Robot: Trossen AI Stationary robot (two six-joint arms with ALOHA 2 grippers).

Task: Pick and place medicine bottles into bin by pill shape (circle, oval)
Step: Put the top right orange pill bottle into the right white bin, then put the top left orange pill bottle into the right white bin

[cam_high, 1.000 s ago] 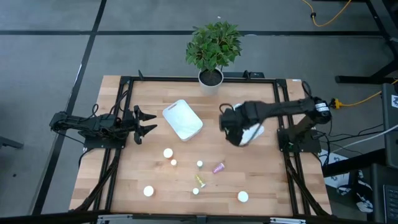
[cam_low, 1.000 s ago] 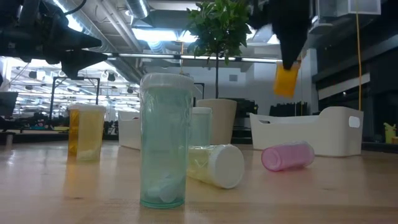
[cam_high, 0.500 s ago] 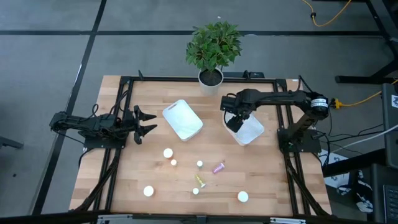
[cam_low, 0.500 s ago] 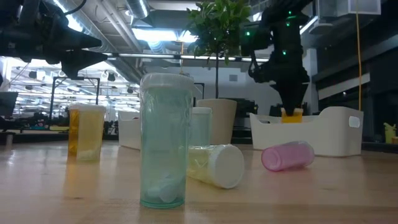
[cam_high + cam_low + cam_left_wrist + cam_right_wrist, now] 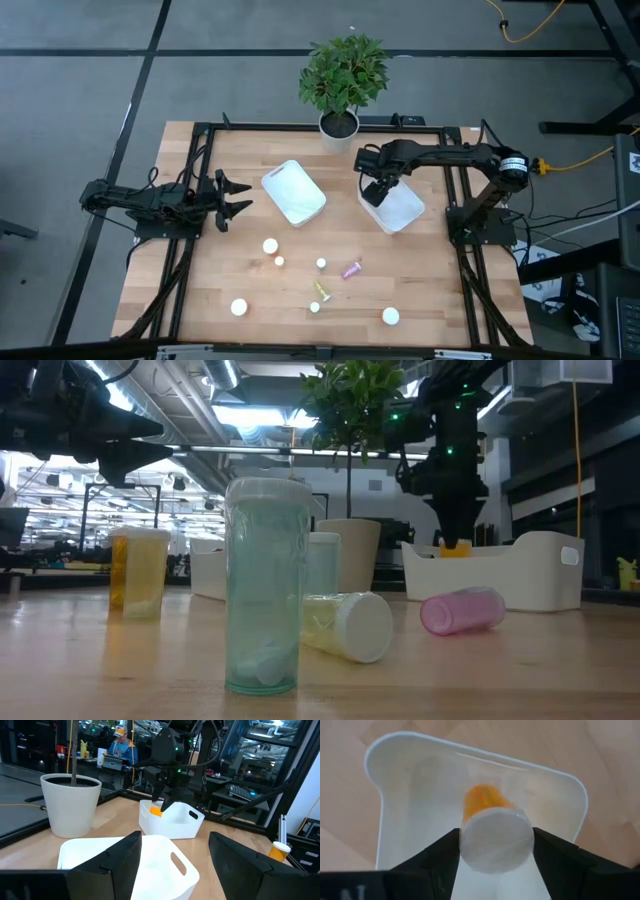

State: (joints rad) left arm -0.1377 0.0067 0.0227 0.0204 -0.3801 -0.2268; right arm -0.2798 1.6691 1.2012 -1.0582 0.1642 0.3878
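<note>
Right gripper (image 5: 372, 192) over the right bin (image 5: 400, 210), fingers against 1 orange bottle (image 5: 492, 832) between them; grip uncertain.

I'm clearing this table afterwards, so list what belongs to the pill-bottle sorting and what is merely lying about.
Job in hand:
orange bottle, in the right pincer over the right bin
left bin
loose bottles on the table
left pincer, waiting open

Lying about:
potted plant at the table's far edge
</note>
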